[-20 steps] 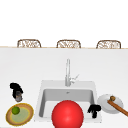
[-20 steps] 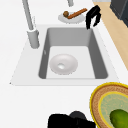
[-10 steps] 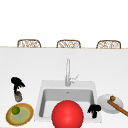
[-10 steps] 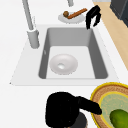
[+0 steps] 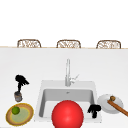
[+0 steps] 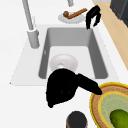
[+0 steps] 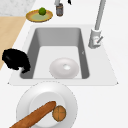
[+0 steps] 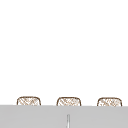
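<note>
So the left robot hand (image 5: pixel 21 81) hangs in the air above the small dark jar (image 5: pixel 17 96) on the white surface (image 5: pixel 30 67), left of the sink (image 5: pixel 67 85). In the left side view its fingers look loosely spread, one pointing toward the rim of the woven plate (image 5: pixel 10 120), holding nothing. A green fruit (image 5: pixel 16 110) sits on that plate. The right robot hand (image 5: pixel 94 109) floats by the sink's front right corner, fingers curled down around nothing, near the white plate (image 5: pixel 105 106) with a bread stick (image 5: pixel 118 107) and a brown roll (image 5: pixel 112 98). A red ball (image 5: pixel 67 114) hides the sink's front in the front view.
</note>
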Controlling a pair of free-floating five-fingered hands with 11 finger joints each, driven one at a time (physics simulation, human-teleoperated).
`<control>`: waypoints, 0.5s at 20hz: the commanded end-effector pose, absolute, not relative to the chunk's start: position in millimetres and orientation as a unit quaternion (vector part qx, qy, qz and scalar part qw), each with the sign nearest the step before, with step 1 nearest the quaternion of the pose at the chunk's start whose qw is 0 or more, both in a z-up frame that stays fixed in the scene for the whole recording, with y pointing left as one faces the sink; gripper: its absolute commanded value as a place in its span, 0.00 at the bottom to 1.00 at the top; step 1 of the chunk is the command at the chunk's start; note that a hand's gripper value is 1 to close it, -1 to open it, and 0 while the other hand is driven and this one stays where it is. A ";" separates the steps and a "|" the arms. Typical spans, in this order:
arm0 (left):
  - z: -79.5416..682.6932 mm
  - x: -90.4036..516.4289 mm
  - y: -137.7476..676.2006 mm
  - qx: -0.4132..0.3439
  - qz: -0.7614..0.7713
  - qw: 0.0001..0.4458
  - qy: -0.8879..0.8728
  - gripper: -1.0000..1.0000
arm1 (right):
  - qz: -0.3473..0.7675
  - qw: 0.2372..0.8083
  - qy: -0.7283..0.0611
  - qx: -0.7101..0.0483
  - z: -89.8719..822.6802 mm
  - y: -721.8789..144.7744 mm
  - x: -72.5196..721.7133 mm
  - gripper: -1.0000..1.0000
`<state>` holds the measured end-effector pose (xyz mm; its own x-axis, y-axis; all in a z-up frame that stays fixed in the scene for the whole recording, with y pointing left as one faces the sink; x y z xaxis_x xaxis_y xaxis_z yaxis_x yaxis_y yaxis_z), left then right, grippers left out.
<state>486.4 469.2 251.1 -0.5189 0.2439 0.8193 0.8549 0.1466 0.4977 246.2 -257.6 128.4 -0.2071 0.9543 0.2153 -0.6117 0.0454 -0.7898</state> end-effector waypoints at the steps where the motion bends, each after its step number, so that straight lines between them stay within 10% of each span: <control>1: 248.7 487.9 457.5 -0.367 -0.520 0.314 -0.704 0.00 | 0.659 0.594 -0.412 -0.208 128.4 -257.6 246.2 0.50; 10: 251.8 462.0 456.3 -0.374 -0.533 0.284 -0.704 0.00 | 0.659 0.594 -0.412 -0.208 128.4 -257.6 246.2 0.50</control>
<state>471.3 455.8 252.2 -0.5418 0.2397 0.8056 0.8405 0.1498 0.5207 246.2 -257.6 128.4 -0.2071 0.9543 0.2153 -0.6117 0.0454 -0.7898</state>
